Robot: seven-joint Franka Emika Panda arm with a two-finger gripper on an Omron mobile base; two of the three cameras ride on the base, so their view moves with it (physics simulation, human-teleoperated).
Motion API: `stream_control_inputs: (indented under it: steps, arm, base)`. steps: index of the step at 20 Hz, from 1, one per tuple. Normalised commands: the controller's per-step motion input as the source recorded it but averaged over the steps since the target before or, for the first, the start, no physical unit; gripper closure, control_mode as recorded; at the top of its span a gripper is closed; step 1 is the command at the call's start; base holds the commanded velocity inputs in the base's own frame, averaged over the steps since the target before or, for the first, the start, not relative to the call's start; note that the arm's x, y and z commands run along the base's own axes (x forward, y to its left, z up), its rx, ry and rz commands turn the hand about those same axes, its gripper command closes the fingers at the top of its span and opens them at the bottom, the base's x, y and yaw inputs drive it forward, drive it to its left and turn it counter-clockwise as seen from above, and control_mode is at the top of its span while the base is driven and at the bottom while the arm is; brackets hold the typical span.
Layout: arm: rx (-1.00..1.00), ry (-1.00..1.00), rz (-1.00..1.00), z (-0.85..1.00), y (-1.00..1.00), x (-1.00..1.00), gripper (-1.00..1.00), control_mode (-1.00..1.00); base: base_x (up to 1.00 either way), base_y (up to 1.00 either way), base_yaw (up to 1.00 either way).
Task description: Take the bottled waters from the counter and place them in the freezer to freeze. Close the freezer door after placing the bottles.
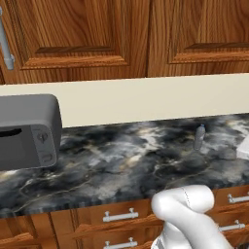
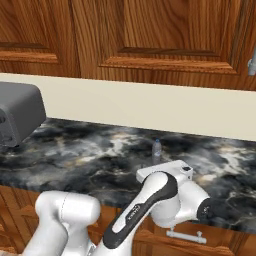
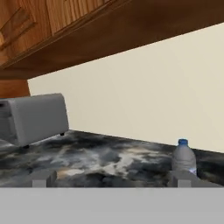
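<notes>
One bottled water [image 1: 199, 137] [image 2: 156, 151] [image 3: 183, 158], small and clear with a blue cap, stands upright on the black marble counter [image 1: 121, 160] [image 2: 85, 160] [image 3: 96, 162], near the back wall. My gripper [image 3: 112, 179] is open, with nothing between its fingers. It is level with the counter top and looks toward the wall. In the hand view the bottle stands just beyond the right fingertip [image 3: 181, 178], off to the right of the gap. The white hand [image 2: 165, 172] hovers near the counter's front edge, in front of the bottle. The freezer and its door are out of view.
A grey microwave [image 1: 26, 131] [image 2: 17, 112] [image 3: 37, 116] sits at the left of the counter. Wooden wall cabinets [image 1: 78, 34] [image 2: 165, 35] hang above a cream backsplash [image 1: 146, 99]. Brown drawers with silver bar handles [image 1: 119, 215] [image 2: 186, 235] run below the counter.
</notes>
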Motion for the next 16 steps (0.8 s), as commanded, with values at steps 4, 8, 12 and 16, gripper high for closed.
stream_control_inputs:
  steps: [4,8,12,16]
  arm:
    - [0.01,-0.38,0.24,-0.34,-0.17,0.22,-1.0,-1.0]
    - [-0.06,-0.03,0.0,-0.21,-0.18,0.28,-1.0,-1.0]
    - [0.0,0.01,0.0,0.0,-0.03,0.36,-1.0,-1.0]
    - [-0.05,0.12,-0.07,-0.34,-0.04,0.82,-1.0,-1.0]
  base:
    - [0.0,0.0,0.0]
    - [0.0,0.0,0.0]
    - [0.0,0.0,0.0]
    - [0.0,0.0,0.0]
